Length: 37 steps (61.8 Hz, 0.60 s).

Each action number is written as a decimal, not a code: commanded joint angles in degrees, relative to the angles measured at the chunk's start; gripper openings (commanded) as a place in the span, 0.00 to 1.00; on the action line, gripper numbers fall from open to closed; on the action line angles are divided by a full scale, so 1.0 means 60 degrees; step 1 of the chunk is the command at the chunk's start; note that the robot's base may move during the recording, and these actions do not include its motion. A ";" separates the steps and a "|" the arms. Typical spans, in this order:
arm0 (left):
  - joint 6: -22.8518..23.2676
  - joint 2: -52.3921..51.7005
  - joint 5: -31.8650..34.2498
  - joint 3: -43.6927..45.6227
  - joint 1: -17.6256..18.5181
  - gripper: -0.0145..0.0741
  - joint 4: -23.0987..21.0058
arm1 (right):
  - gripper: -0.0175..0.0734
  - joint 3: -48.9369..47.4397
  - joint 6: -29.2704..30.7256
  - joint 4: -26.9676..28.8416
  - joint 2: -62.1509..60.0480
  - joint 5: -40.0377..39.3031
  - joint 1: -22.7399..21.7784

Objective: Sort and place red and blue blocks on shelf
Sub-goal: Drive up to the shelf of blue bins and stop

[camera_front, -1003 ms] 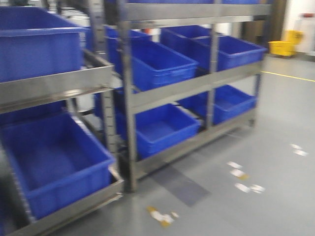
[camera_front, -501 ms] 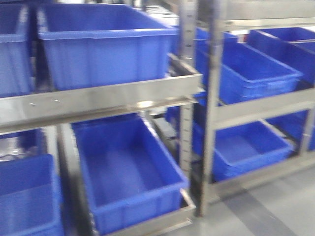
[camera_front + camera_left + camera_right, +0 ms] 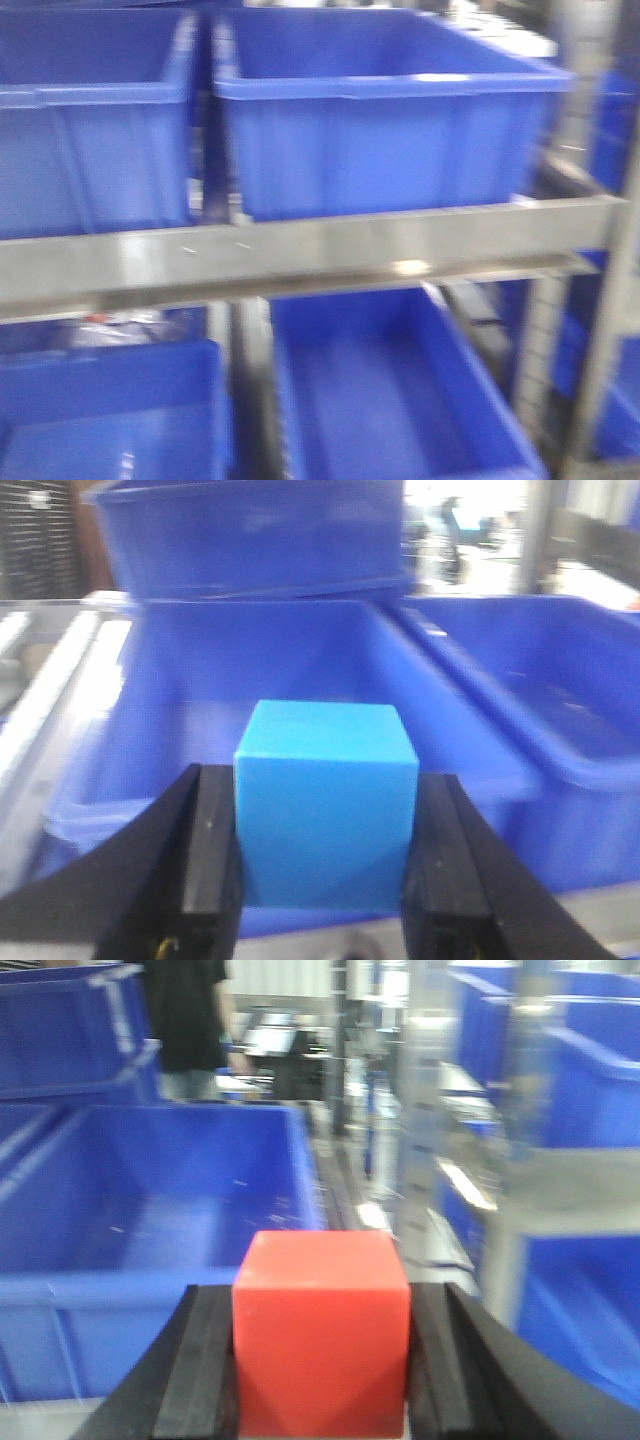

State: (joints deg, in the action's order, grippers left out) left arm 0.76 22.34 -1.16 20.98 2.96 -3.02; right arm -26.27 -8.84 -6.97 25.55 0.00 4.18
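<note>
Clamping the blue block (image 3: pixel 325 780) in the left end effector (image 3: pixel 322 865) and the red block (image 3: pixel 320 1320) in the right end effector (image 3: pixel 322 1370), both arms faced the shelf (image 3: pixel 300 255) (views blurred), so releasing over the wrong bin (image 3: pixel 300 660) risked mis-sorting.

No readable text, labels or numbers: bins (image 3: pixel 380 140), shelf rail (image 3: pixel 300 255), blue block (image 3: pixel 325 800), red block (image 3: pixel 320 1335) plain or blurred.
</note>
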 commanded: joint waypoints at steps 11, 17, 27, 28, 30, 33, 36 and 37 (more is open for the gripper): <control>0.0015 0.0042 0.0909 0.0299 0.0005 0.30 -0.0075 | 0.25 -0.0276 0.0047 -0.0018 0.0057 -0.0907 -0.0066; 0.0015 0.0042 0.0909 0.0299 0.0005 0.30 -0.0075 | 0.25 -0.0276 0.0047 -0.0018 0.0057 -0.0907 -0.0066; 0.0015 0.0042 0.0909 0.0299 0.0005 0.30 -0.0075 | 0.25 -0.0276 0.0047 -0.0018 0.0057 -0.0907 -0.0066; 0.0015 0.0042 0.0909 0.0299 0.0005 0.30 -0.0075 | 0.25 -0.0276 0.0047 -0.0018 0.0057 -0.0907 -0.0066; 0.0015 0.0042 0.0909 0.0299 0.0005 0.30 -0.0075 | 0.25 -0.0276 0.0047 -0.0018 0.0057 -0.0907 -0.0066; 0.0015 0.0042 0.0909 0.0299 0.0005 0.30 -0.0075 | 0.25 -0.0276 0.0047 -0.0018 0.0057 -0.0907 -0.0066; 0.0015 0.0042 0.0909 0.0299 0.0005 0.30 -0.0075 | 0.25 -0.0276 0.0047 -0.0018 0.0057 -0.0907 -0.0066; 0.0015 0.0042 0.0909 0.0299 0.0005 0.30 -0.0075 | 0.25 -0.0276 0.0047 -0.0018 0.0057 -0.0907 -0.0066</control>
State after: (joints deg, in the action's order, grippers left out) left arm 0.76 22.34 -1.16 20.98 2.96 -3.02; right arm -26.27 -8.84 -6.97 25.55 0.00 4.18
